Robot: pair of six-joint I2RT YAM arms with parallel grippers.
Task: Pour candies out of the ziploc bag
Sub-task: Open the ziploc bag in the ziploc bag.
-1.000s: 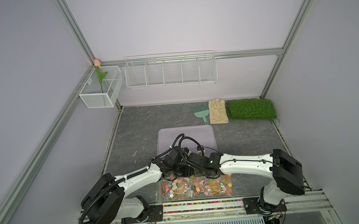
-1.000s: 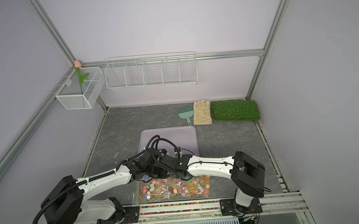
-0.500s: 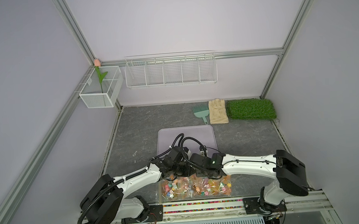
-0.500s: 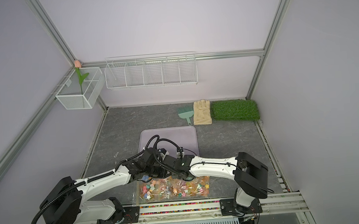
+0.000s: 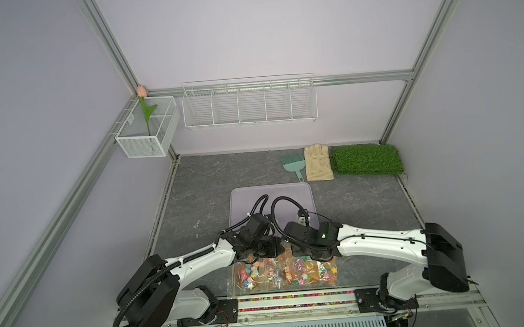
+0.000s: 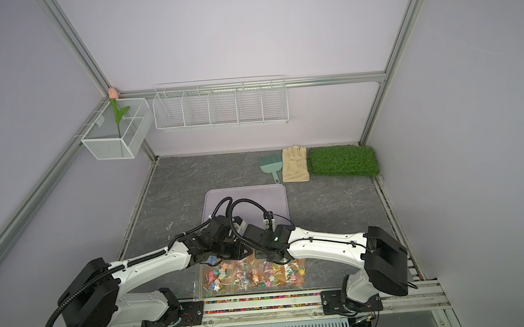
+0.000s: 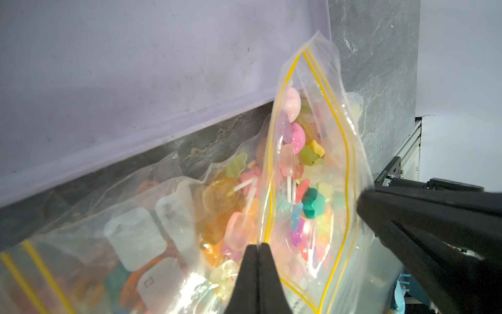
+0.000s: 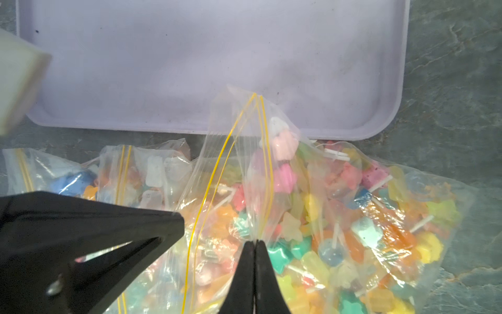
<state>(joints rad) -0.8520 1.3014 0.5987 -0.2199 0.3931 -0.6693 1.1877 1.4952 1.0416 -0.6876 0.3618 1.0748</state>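
The clear ziploc bag (image 8: 244, 136) with yellow zip lines lies at the table's front edge in both top views (image 5: 304, 270) (image 6: 273, 271). Its mouth is raised and gapes toward the lavender tray (image 8: 190, 54). The candies (image 8: 282, 174) (image 7: 312, 204), multicoloured on white sticks, fill it. My left gripper (image 7: 256, 246) (image 5: 280, 248) is shut on one lip of the mouth. My right gripper (image 8: 255, 242) (image 5: 295, 252) is shut on the opposite lip. The two grippers sit close together just in front of the tray's (image 5: 272, 194) near rim.
More zip bags of sweets (image 8: 152, 174) lie beside the held one on its left (image 5: 248, 274). A green brush (image 5: 292, 164), beige glove (image 5: 317, 164) and grass mat (image 5: 365, 159) lie at the back. Wire baskets (image 5: 249, 102) hang on the wall. The base rail (image 5: 293, 296) runs along the front.
My right arm has shifted slightly and its jaws have closed the last bit onto the bag's lip. The left arm and the bag have barely moved.
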